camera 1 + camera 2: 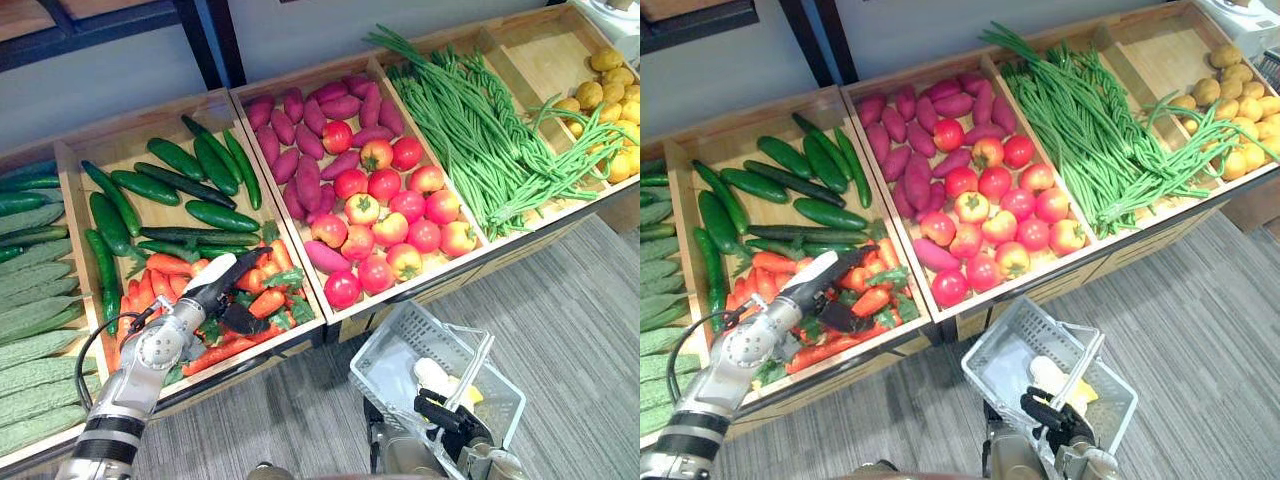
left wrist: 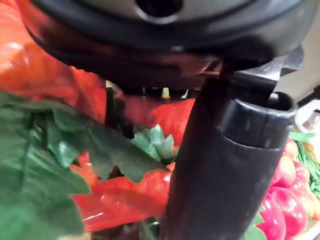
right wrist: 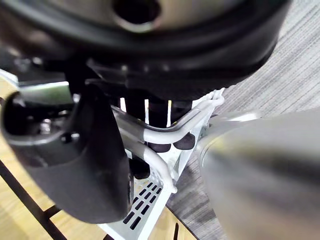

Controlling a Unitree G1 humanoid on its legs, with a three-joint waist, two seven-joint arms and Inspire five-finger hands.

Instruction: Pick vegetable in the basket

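Left hand (image 1: 225, 295) low over carrots (image 1: 168, 265), fingers buried among them; grip cannot be told. Right hand (image 1: 447, 412) fingers curled round handle of basket (image 1: 383, 339), below produce crates.

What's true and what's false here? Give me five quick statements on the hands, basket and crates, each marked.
1. The left hand is down among the carrots. True.
2. The right hand is curled round the basket handle. True.
3. The basket is empty. False: a pale item lies in it, with something yellow beside it.
4. The tomatoes share a compartment with the cucumbers. False: they share one with the purple sweet potatoes; the cucumbers lie with the carrots.
5. The green beans fill the compartment on the tomatoes' right. True.
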